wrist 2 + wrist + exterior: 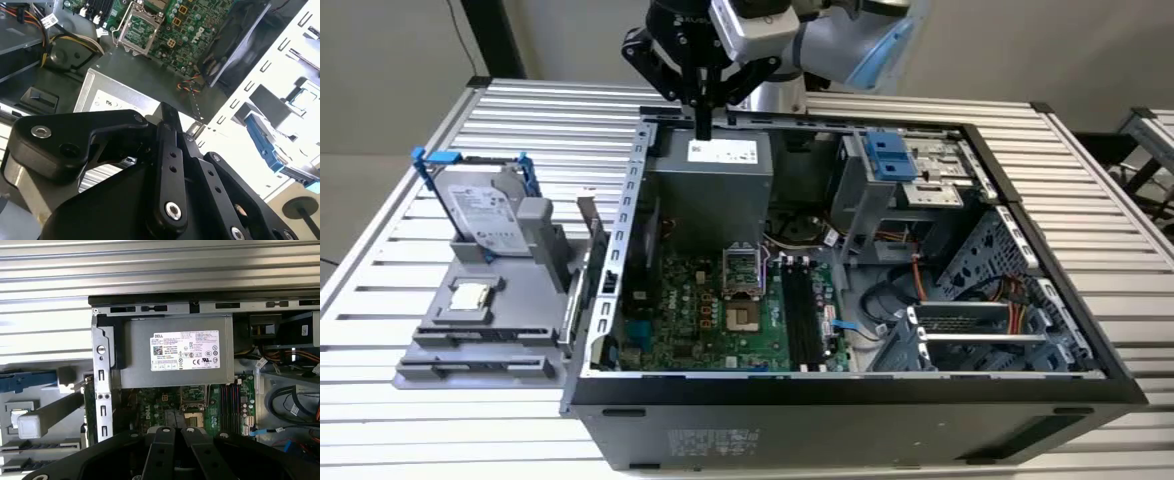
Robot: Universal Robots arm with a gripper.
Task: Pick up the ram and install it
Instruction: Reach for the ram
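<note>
The ram [588, 225] is in the low dark slotted bars at the front of the grey holder [467, 350]; the first wrist view shows it at the lower left. My gripper [704, 130] hangs over the rear edge of the open computer case [854, 385], above the grey power supply [707, 185]. Its black fingers are shut together with nothing between them in both wrist views [169, 112] [174, 430]. The black memory slots [801, 310] lie on the green motherboard [707, 330], towards the case front.
A silver hard drive in a blue frame [480, 205] and a small square chip [471, 295] sit on the grey holder at the exterior view's left. The drive cage [907, 165] and cables [921, 285] fill the case's right half. Slatted table [400, 420] surrounds it.
</note>
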